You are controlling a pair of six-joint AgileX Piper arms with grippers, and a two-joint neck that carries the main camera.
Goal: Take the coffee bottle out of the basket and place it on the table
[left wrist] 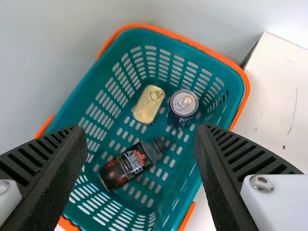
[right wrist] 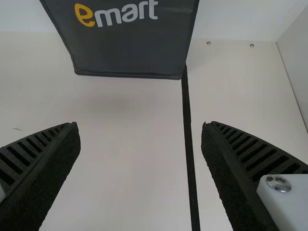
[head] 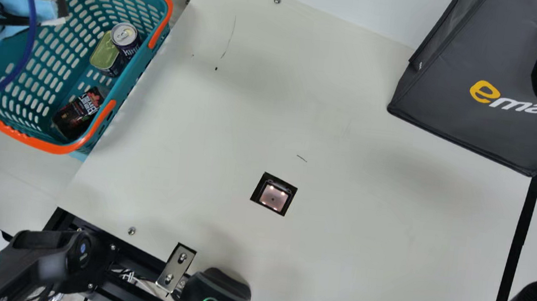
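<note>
Table (head: 231, 121) flanks basket (head: 51, 147) holding lettered coffee bottle (left wrist: 126, 166).

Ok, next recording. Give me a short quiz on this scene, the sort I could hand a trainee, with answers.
1. Multiple choice. Where is the coffee bottle?
a) on the table
b) in the basket
c) in the bag

2. True or false. The left gripper is closed around the coffee bottle.

3. Short answer. How many other items share the basket with the bottle, and what are they?

Key: 1: b. 2: false; its two fingers are wide apart with nothing between their pads, and the bottle lies on its side below. 3: two, a drink can and a flat gold tin.
</note>
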